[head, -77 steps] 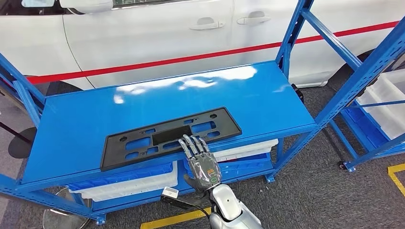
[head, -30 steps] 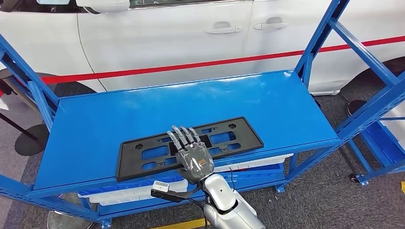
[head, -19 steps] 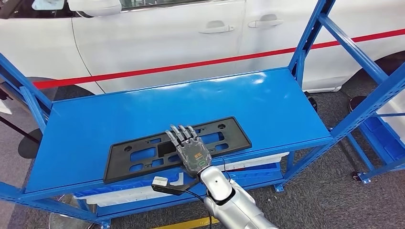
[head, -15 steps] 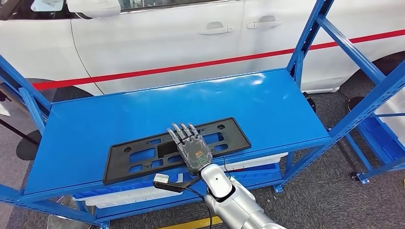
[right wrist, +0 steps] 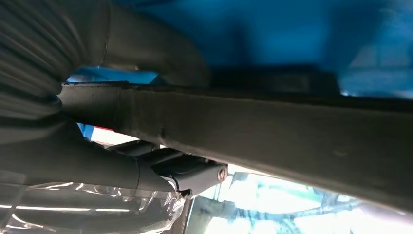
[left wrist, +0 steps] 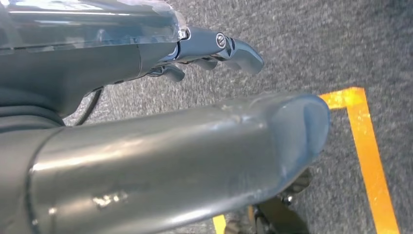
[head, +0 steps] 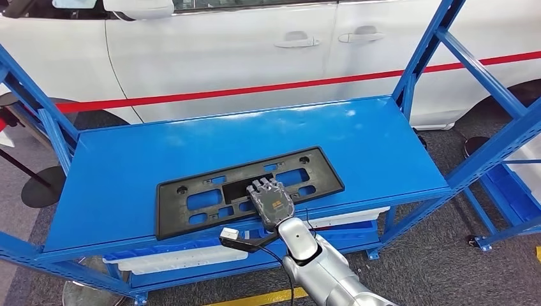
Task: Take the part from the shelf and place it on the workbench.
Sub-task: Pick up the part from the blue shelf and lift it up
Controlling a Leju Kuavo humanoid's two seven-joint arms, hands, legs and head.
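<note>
The part (head: 191, 197), a long flat black plastic frame with several cut-outs, lies on the blue shelf board (head: 127, 153) near its front edge. My right hand (head: 271, 201) is at the middle of the part's near edge, fingers curled down over it. In the right wrist view the part's edge (right wrist: 292, 136) runs between the thumb (right wrist: 146, 48) and the darker fingers (right wrist: 190, 173), so the hand grips it. My left hand (left wrist: 170, 146) hangs over grey carpet, holding nothing, its fingers (left wrist: 234, 46) apart from the thumb.
Blue shelf uprights (head: 427, 51) stand at the right and left (head: 38, 95). White bins (head: 178, 258) sit on the level below. A white car (head: 255, 44) with a red stripe is behind the shelf. Yellow floor tape (left wrist: 365, 146) lies on the carpet.
My right hand's fingers, stretched flat over the part before, have curled down and closed on its near edge. The whole view has shifted a little with the camera.
</note>
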